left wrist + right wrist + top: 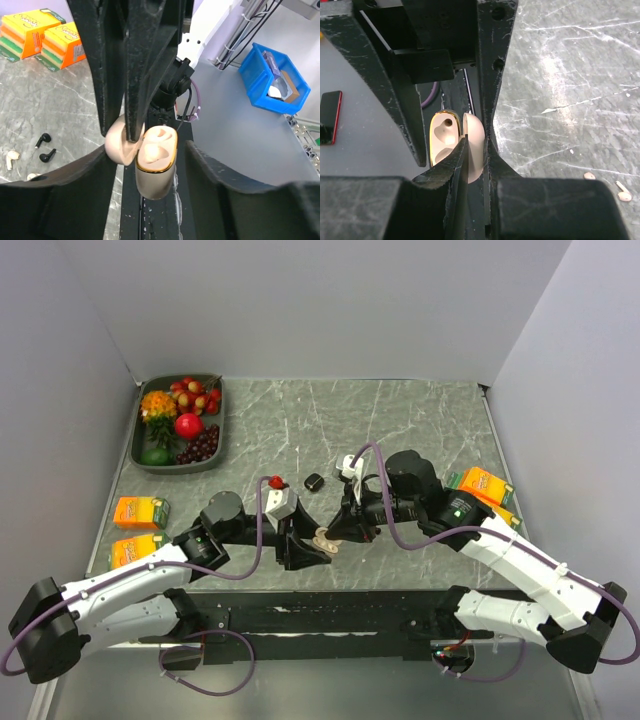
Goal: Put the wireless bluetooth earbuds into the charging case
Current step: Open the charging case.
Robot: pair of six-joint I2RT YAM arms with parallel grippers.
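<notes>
The black charging case lies shut on the table, beyond both grippers. Two black earbuds lie on the marble at the left of the left wrist view; I cannot make them out in the top view. My right gripper is shut on the lid of an open beige case with a gold rim, held near the table's front edge, its wells empty. My left gripper is open, its fingers on either side of the beige case without touching it.
A tray of fruit stands at the back left. Orange cartons lie at the left and right. White earbuds lie on the marble. A blue bin sits off the table.
</notes>
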